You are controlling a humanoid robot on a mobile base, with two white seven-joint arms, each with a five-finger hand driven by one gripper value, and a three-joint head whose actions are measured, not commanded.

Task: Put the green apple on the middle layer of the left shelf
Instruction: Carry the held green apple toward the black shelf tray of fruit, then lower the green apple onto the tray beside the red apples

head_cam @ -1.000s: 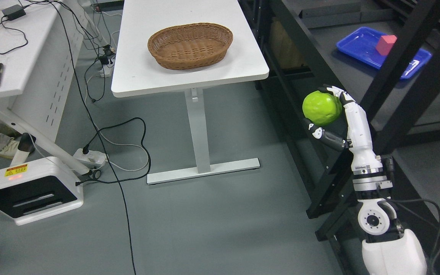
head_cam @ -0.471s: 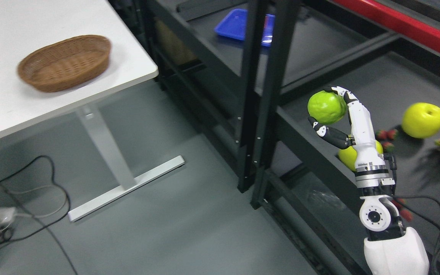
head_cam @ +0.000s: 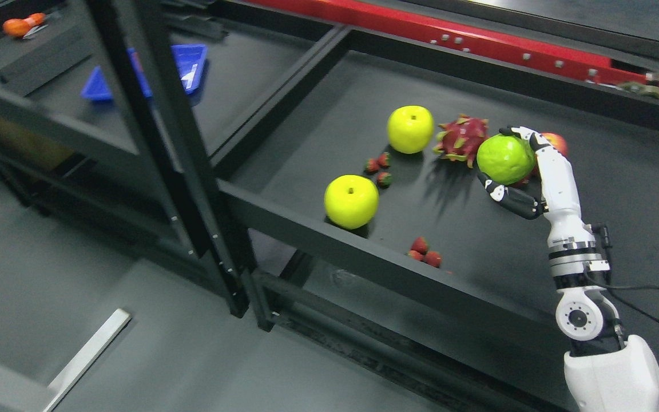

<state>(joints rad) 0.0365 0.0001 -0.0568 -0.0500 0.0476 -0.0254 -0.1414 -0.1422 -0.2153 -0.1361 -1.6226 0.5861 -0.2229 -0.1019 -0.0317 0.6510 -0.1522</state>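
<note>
starting at your far left, a small orange object [head_cam: 19,26] lies on the dark shelf surface at the top corner, and just right of it a blue plastic tray [head_cam: 183,63] sits on the left black metal shelf unit [head_cam: 49,123], partly hidden by the black upright post [head_cam: 161,143]. right of that post you have the wide black shelf deck [head_cam: 621,189] of the neighbouring unit, carrying a round yellow apple near the front rail [head_cam: 351,201], a few small red strawberries [head_cam: 378,170], a second yellow apple further back [head_cam: 410,129], a spiky pink dragon fruit [head_cam: 461,137], and another pair of strawberries by the rail [head_cam: 425,254]. at the right, the white robot right hand [head_cam: 527,171] rises from the lower right corner with its fingers clamped around the bumpy green apple [head_cam: 504,159], which is held in the air over this right-hand deck, just beside the dragon fruit and in front of a reddish fruit [head_cam: 555,142]. the apple sits against the palm side, fingertips over its top and the thumb under it. so, by my reading, you have the pick done and the carry in progress, but the placing is not done: the apple is still held above the deck with the fruit, and you would need to lower it onto that deck before letting go. the left arm does not show.
</note>
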